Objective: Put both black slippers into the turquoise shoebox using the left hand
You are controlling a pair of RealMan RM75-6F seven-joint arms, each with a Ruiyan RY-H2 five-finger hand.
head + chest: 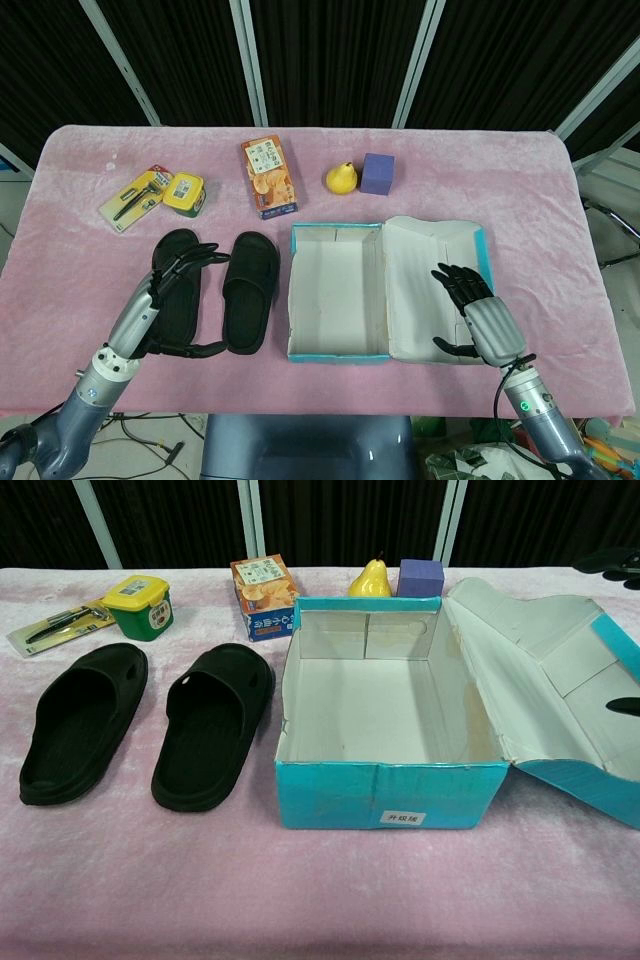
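Pink cloth covered the worktop (330,395), where two black slippers (210,725) lay side by side left of the open turquoise shoebox (390,792), long axes running front to back. Left hand (168,290) hovered over the outer slipper (82,720), fingers spread, holding nothing. Right hand (478,312) hovered open over the box lid (440,250).

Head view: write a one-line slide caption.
Left hand hovers open over the outer black slipper; the turquoise shoebox lies open and empty, right hand above its lid.
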